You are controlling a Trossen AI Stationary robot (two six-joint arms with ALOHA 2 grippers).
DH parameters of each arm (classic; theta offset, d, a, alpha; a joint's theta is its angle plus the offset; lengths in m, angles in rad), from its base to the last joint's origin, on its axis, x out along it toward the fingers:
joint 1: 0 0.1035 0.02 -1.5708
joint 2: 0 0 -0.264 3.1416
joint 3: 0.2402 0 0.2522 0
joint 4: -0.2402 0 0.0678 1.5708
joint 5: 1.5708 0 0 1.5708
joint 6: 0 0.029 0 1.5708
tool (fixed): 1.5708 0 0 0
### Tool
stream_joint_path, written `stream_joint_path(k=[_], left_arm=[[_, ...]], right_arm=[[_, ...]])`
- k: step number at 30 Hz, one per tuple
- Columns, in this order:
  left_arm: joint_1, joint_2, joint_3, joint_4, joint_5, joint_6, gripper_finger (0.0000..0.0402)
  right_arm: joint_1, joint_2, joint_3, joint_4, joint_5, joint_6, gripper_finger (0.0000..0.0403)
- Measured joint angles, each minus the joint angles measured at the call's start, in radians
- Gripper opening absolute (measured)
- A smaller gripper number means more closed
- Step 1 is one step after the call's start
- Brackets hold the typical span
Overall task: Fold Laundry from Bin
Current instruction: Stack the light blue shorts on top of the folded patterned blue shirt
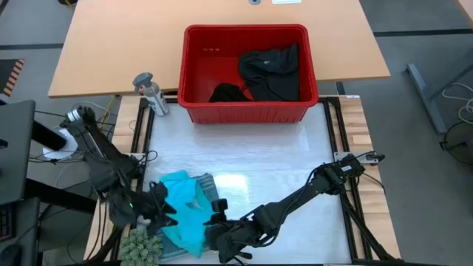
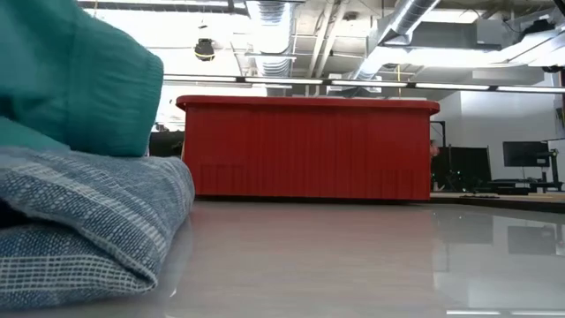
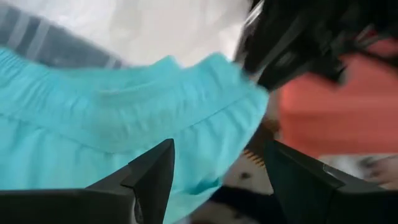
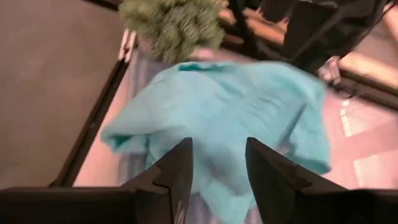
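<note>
Two claws meet at the turquoise garment (image 1: 183, 210) on the worktop's (image 1: 251, 159) near edge, far from the red bin (image 1: 247, 74): left claw (image 1: 161, 209) and right claw (image 1: 219, 222), both with fingers apart. Under it lies a striped garment (image 1: 208, 186); black clothes (image 1: 272, 70) sit inside the bin.

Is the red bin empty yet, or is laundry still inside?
Not empty. The red rectangular plastic bin holds black cloth garments in the high view.

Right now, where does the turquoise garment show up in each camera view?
High view: turquoise garment near the table's front edge, between both grippers.
Low view: top left, on the striped garment.
Left wrist view: fills the left.
Right wrist view: centre.
Shared landmark: the striped garment beneath it.
</note>
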Motion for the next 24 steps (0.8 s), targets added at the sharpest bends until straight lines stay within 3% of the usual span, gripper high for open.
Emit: stream_joint_path(k=[6,12,24], left_arm=[[-0.001,0.152,0.000,-0.075,0.062,-0.005,0.0219],[0.027,0.260,0.000,-0.006,0.138,0.099,0.0217],[0.261,0.376,0.000,-0.014,0.144,0.311,0.0217]], right_arm=[[0.014,0.000,0.000,-0.001,-0.110,0.026,0.0190],[0.033,0.000,0.000,0.026,-0.111,0.027,0.0198],[0.037,0.000,0.000,0.114,-0.111,0.060,0.0197]])
